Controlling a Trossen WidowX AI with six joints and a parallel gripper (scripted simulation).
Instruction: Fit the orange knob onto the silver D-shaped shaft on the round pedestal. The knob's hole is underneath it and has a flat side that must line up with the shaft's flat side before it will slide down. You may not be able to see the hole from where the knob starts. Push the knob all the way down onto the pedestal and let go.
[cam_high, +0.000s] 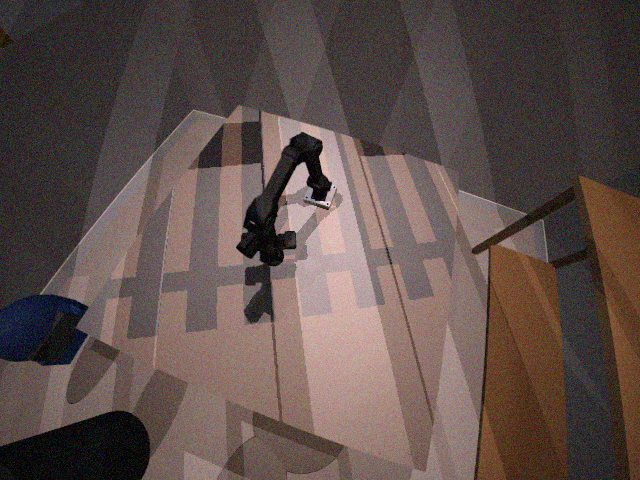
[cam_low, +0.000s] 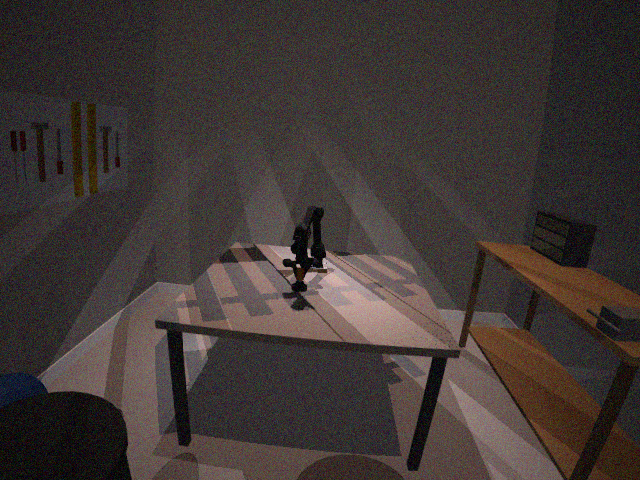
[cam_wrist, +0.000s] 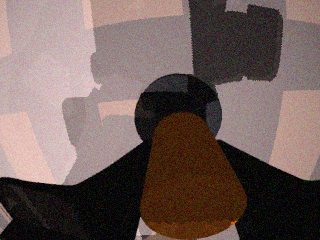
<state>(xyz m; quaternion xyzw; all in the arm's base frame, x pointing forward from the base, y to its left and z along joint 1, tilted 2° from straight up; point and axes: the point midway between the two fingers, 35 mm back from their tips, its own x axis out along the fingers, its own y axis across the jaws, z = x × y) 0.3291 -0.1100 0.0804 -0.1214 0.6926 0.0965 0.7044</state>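
Observation:
My gripper is shut on the orange knob, with a dark finger on either side of it in the wrist view. The knob's narrow end points toward the dark round pedestal and overlaps its near part in the wrist view. In the exterior view the knob stands upright directly over the pedestal. Whether it is fully down or a small gap remains cannot be told. The silver shaft and the hole underneath the knob are hidden. In the top view the arm hides the knob.
The arm's white base plate is on the table, behind the pedestal. Striped shadows cross the table top. A wooden shelf unit stands to the right. A blue object and a black rounded object are at the lower left.

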